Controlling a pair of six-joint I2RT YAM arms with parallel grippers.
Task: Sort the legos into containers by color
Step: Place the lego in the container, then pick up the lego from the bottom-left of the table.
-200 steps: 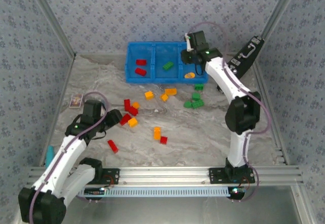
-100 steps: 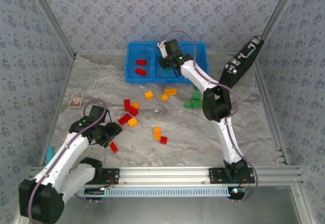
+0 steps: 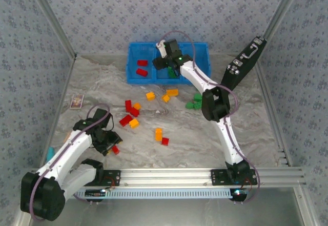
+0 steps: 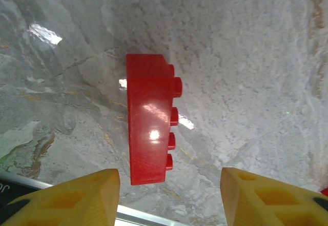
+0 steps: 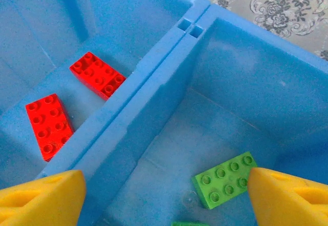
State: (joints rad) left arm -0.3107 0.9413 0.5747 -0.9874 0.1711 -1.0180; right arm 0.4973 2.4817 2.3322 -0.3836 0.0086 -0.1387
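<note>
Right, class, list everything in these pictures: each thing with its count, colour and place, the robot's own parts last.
table: one, grey marble, under everything.
bin: one, blue, three compartments, far side.
legos in the left compartment: two, red.
legos in the middle compartment: one whole, the edge of another, green.
loose red legos: about five, left of the table's middle.
loose orange legos: about six, before the bin and mid-table.
loose green legos: about four, beside the right arm, partly hidden.
card: one, printed, left edge.
case: one, black, tilted by the right wall.
left gripper: one, yellow fingers, open over a red lego.
right gripper: one, yellow fingers, open above the bin's divider.
</note>
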